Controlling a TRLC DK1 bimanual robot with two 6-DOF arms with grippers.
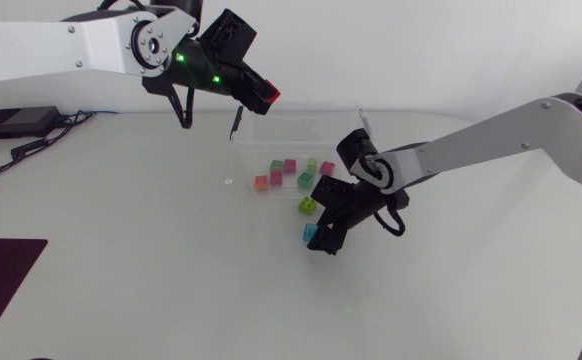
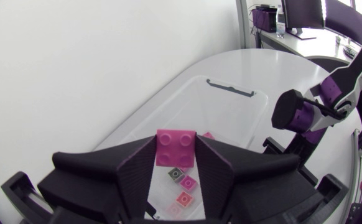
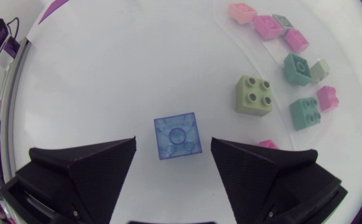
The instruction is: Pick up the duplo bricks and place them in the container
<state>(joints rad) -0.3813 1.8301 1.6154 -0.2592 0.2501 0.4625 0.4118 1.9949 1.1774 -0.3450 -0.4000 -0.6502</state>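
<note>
Left end effector (image 2: 176, 163) tight on one brick (image 2: 176, 146)

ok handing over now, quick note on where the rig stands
Left gripper: shut on the pink brick, held above the container.
Right gripper: open, its fingers either side of the blue brick on the table.
Done: several other bricks lie in the container.
Left: drop the pink brick in, then grasp the blue brick, then the green brick near it.
</note>
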